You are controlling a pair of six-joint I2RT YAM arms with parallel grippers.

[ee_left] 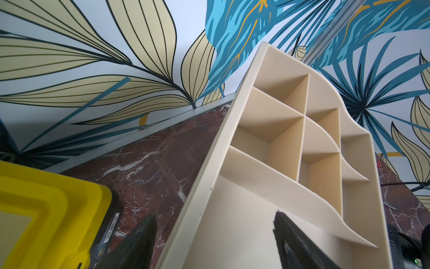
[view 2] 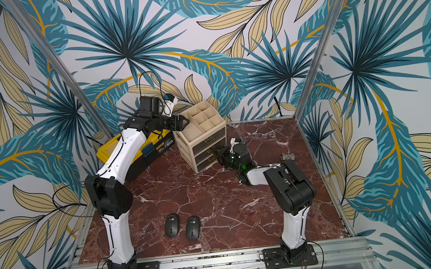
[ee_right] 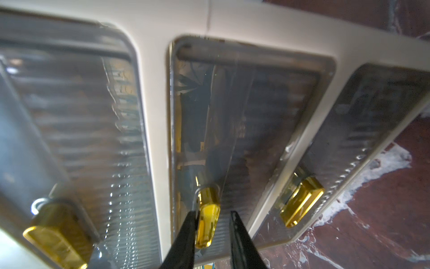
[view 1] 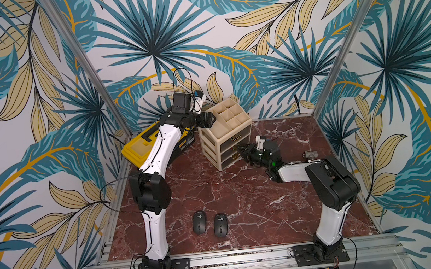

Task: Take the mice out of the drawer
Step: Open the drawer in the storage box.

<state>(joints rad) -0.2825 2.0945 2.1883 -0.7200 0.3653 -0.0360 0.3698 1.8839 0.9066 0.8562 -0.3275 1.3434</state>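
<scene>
In both top views, two mice [view 1: 198, 222] lie side by side on the desk [view 1: 242, 192], well clear of the drawer unit [view 1: 226, 139]. Left wrist: left hand [ee_left: 214, 223] spread wide, straddling the unit's side wall. Right wrist: right hand [ee_right: 213, 213] brackets the middle drawer's gold handle [ee_right: 208, 202], one finger touching and the other just off, not clamped.

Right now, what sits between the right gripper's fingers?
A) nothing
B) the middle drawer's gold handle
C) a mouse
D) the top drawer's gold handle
B: the right wrist view shows the right gripper straddling the gold handle of the middle drawer of three.
</scene>
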